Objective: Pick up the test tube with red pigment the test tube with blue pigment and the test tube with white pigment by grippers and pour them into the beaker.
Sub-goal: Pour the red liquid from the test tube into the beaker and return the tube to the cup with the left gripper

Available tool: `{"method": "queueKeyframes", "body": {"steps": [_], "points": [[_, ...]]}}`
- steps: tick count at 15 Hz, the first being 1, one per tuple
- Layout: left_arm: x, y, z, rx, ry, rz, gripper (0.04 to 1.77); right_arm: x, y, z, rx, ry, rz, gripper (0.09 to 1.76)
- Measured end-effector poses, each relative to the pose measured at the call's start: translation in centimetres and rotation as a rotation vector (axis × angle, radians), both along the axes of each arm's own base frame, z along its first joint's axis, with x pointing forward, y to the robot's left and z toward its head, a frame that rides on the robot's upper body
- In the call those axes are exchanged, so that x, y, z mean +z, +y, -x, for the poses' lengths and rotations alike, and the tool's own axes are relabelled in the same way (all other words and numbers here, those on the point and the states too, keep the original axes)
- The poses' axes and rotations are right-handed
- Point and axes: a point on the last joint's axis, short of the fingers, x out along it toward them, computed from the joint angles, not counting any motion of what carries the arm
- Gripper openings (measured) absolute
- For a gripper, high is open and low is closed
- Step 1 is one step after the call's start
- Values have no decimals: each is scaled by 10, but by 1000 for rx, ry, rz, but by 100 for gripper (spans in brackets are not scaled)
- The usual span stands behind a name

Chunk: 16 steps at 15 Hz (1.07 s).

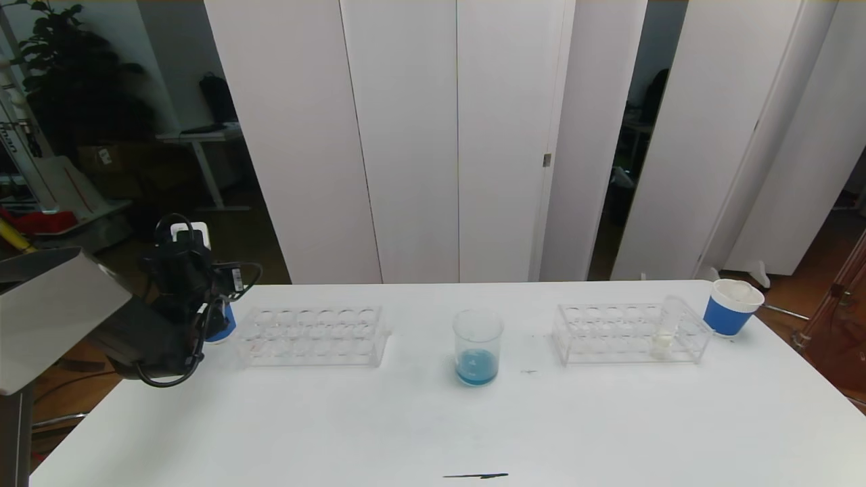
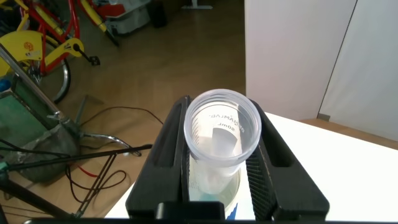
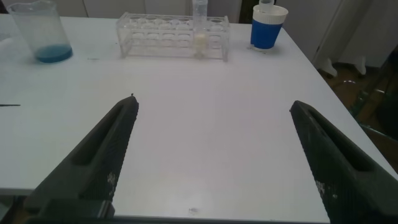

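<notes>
Nearest the head camera, a short dark streak (image 1: 475,476) lies on the white tabletop (image 1: 338,419) at the bottom centre of the frame. Beyond it, in the middle of the frame, stands the beaker (image 1: 477,347) with blue liquid pooled in its bottom, so I judge the blue pour done. At middle right, the test tube with white pigment (image 1: 666,329) stands unpoured in the right rack (image 1: 629,333), with a blue-banded paper cup (image 1: 731,308) just beyond the rack's right end. The left rack (image 1: 312,335) at middle left looks empty. No tube with red liquid shows anywhere. At the left edge, the left pincer (image 2: 217,168) is closed on an emptied clear tube (image 2: 222,134), holding it over another cup (image 1: 222,325) as if to discard it. In the right wrist view the right pincer (image 3: 214,155) is spread wide, empty, low over the tabletop, well short of the white tube, which looks like the next pickup.
</notes>
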Motion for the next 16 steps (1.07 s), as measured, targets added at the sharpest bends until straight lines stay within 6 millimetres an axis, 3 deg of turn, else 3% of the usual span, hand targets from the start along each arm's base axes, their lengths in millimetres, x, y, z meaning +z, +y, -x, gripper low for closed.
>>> {"method": "queueKeyframes", "body": {"steps": [13,14,16], "points": [[-3,3,1,5,13,-4,63,0,0,0,0,0,0,175],[-3,3,1,8,13,-4,81,0,0,0,0,0,0,175],[-2,4,1,9,10,-4,147,0,0,0,0,0,0,175]]}}
